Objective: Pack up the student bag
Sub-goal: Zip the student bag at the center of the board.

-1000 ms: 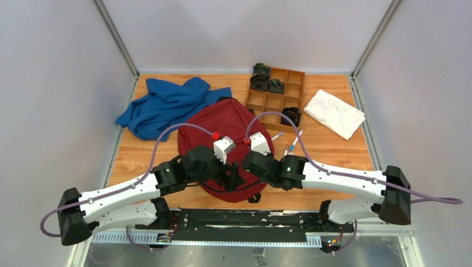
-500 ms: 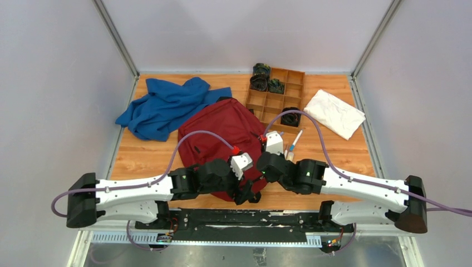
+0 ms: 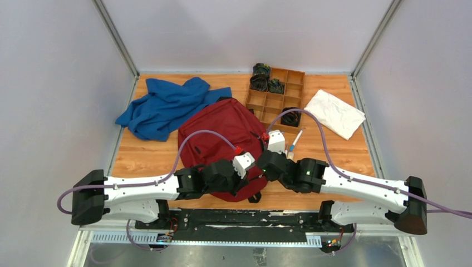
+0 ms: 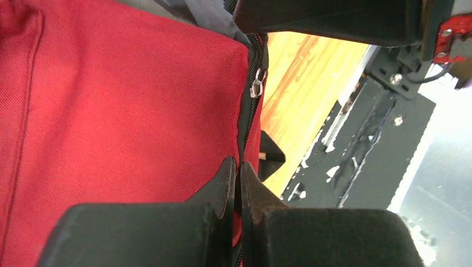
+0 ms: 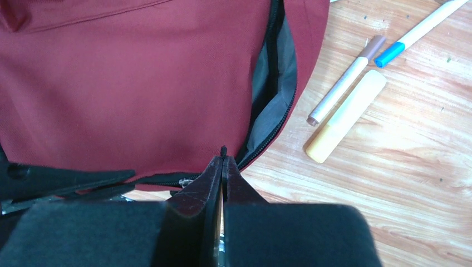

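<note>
The dark red student bag (image 3: 222, 130) lies in the middle of the wooden table, its black zipper partly open along the near right edge and showing grey lining (image 5: 273, 105). My left gripper (image 3: 249, 188) is shut at the bag's near edge, with the zipper tape and red fabric (image 4: 111, 111) pinched between its jaws (image 4: 240, 167). A silver zipper slider (image 4: 256, 86) sits just ahead of it. My right gripper (image 3: 257, 173) is shut too (image 5: 223, 158), a small black bit of the bag's zipper edge sticking out at its tips.
Two pens (image 5: 345, 80) (image 5: 414, 30) and a yellow highlighter (image 5: 345, 117) lie right of the bag. A blue cloth (image 3: 167, 105) is at the back left, a wooden divided tray (image 3: 276, 97) at the back, a white cloth (image 3: 334, 113) at the back right. The black base rail (image 3: 245, 218) runs along the near edge.
Both arms moved only a little at the near edge of the bag. The left gripper, open a moment ago, has closed on the zipper edge. The right gripper stayed shut.
</note>
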